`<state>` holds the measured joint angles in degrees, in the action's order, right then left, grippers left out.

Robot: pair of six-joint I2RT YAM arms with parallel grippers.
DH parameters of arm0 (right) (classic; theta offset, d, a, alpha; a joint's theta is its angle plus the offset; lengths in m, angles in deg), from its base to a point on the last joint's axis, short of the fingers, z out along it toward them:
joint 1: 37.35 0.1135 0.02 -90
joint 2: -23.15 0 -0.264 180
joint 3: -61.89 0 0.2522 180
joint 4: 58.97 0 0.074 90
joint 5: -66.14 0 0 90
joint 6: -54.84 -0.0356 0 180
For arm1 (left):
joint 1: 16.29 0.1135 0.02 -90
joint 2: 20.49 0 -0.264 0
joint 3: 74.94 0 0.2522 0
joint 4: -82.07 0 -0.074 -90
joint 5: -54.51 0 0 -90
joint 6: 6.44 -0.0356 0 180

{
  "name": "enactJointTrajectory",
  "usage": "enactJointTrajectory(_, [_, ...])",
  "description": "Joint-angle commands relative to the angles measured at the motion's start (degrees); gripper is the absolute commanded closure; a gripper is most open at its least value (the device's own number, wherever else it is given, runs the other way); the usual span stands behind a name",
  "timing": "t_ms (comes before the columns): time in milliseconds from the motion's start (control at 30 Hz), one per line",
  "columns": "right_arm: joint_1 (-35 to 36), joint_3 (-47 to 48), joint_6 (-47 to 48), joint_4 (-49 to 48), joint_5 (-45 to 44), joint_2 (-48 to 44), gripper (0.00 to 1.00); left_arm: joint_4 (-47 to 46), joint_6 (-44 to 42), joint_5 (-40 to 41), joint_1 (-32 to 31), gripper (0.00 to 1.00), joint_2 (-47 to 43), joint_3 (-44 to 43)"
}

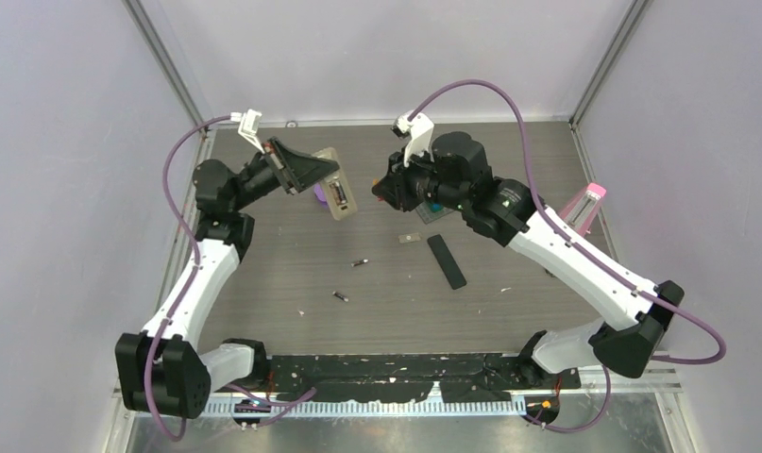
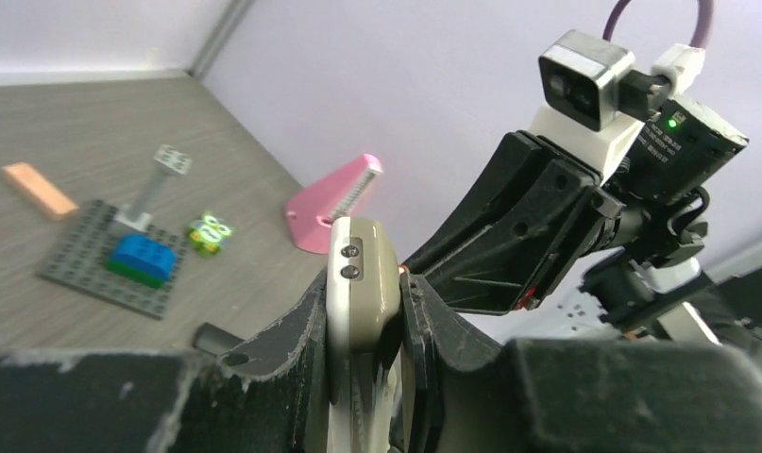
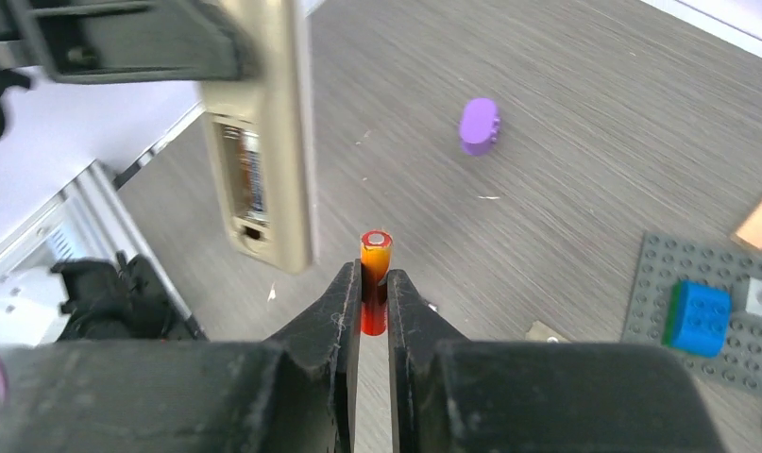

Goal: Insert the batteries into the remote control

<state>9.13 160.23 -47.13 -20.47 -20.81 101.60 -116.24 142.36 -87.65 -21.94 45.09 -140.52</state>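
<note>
Insertion is in hand: right fingers (image 3: 334, 311) clamp the orange-red battery (image 3: 375, 257); left fingers (image 2: 299, 326) grip the remote (image 3: 268, 113) aloft, its open bay (image 3: 245, 184) at ten o'clock of the battery. Next, I judge, the battery must turn parallel to the bay and press in.

Glossy orange battery (image 3: 375, 260); smooth beige plastic remote (image 3: 284, 142); matt wood-grain table (image 3: 584, 142).

Purple bead (image 3: 479, 124), grey baseplate (image 3: 655, 269) w/ blue brick (image 3: 702, 318), pink wedge (image 2: 334, 203)
</note>
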Motion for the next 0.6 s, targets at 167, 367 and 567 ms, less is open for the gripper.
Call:
enactJointTrajectory(167, [0.1,7.6,4.8,12.2,12.9,-2.6,0.87,-12.6,12.1,7.4,-10.2,1.0,4.9,2.1])
enactJointTrajectory(367, [0.9,11.9,4.5,21.8,11.4,-1.5,0.86,-16.8,16.9,13.0,-16.5,1.0,8.9,5.0])
enactJointTrajectory(567, [2.3,14.5,4.0,29.5,7.2,0.4,0.86,-20.5,21.5,16.1,-17.8,1.0,11.7,8.4])
